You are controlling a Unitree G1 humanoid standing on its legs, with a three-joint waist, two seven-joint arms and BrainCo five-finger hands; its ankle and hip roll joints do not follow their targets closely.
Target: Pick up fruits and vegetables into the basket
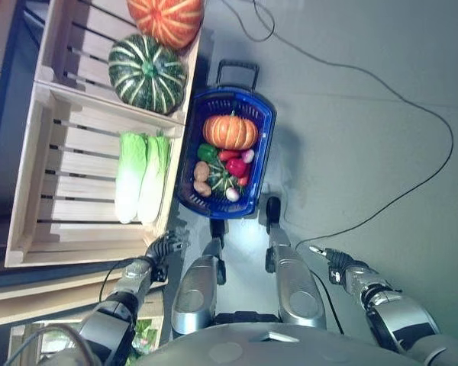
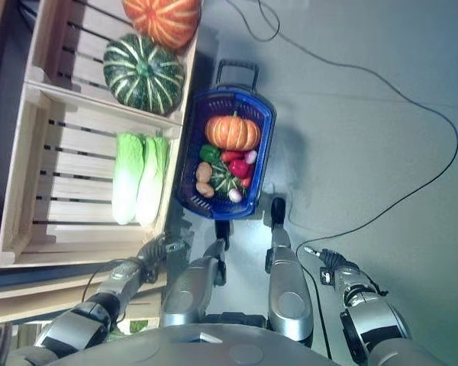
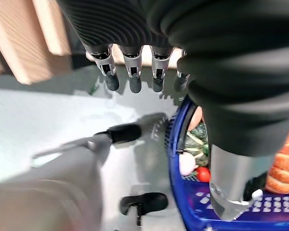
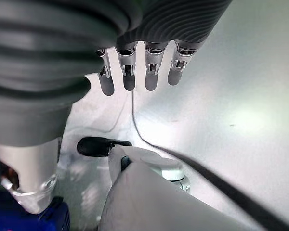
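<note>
Your left hand (image 1: 162,248) is hanging empty by the wooden crate (image 1: 30,183), fingers (image 3: 133,82) relaxed; two cabbages (image 1: 140,177) are lying inside it. The blue basket (image 1: 264,126) is sitting on the floor holding an orange pumpkin (image 1: 229,131). Your right hand (image 1: 334,259) is hovering empty, fingers straight.

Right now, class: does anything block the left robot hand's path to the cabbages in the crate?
Possibly the wooden crate: its near wall stands between the left robot hand and the cabbages, so the hand would have to reach over it.
</note>
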